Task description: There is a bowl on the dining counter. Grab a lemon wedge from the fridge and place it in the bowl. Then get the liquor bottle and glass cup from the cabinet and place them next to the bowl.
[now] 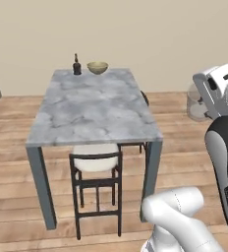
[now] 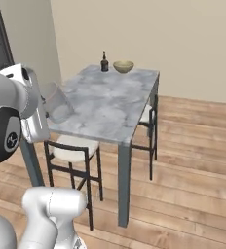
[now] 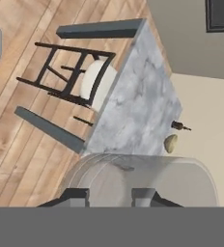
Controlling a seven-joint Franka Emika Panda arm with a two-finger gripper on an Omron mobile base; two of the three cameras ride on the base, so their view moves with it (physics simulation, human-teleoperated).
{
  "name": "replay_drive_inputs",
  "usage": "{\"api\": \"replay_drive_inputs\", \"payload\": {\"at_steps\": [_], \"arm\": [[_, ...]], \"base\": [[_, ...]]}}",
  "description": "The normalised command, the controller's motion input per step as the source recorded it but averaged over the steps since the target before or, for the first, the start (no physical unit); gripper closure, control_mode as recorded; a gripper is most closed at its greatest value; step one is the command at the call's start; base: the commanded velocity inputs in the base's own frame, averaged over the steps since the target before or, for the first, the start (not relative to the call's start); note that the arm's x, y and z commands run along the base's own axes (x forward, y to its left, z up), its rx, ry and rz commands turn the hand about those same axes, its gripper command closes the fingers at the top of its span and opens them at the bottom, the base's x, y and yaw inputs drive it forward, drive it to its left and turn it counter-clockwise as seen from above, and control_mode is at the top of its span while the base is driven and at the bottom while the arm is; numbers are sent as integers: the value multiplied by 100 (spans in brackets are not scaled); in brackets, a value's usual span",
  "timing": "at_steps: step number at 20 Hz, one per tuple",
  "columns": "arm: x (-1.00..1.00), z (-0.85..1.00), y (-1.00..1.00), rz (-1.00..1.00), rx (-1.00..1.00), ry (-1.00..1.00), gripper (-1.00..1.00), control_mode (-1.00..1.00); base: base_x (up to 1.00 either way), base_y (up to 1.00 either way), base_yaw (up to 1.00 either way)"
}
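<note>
The glass cup (image 3: 147,176) is roughly upright between my fingers (image 3: 75,195), and my gripper (image 3: 111,195) is shut on it. I hold it in the air off the near end of the dining counter (image 1: 94,108), with the cup (image 1: 195,103) at the right of the left base view and the cup (image 2: 59,103) at the left of the right base view. At the counter's far end stands the olive-tan bowl (image 1: 97,67), with the dark liquor bottle (image 1: 77,65) upright close beside it. The lemon wedge, fridge and cabinet are out of view.
A dark-framed chair with a white seat (image 1: 96,170) is tucked under the counter's near end, and another chair (image 2: 149,116) sits at its right side. Wooden floor surrounds the counter, and a beige wall (image 1: 135,34) stands behind it.
</note>
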Motion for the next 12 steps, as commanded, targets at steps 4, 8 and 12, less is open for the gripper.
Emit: {"api": "replay_drive_inputs", "payload": {"at_steps": [4, 8, 12], "arm": [[0, 0, 0, 0, 0, 0, 100, 100], [0, 0, 0, 0, 0, 0, 100, 100], [0, 0, 0, 0, 0, 0, 100, 100]], "base": [[8, -100, 26], [20, -94, 30], [25, -88, 33]]}}
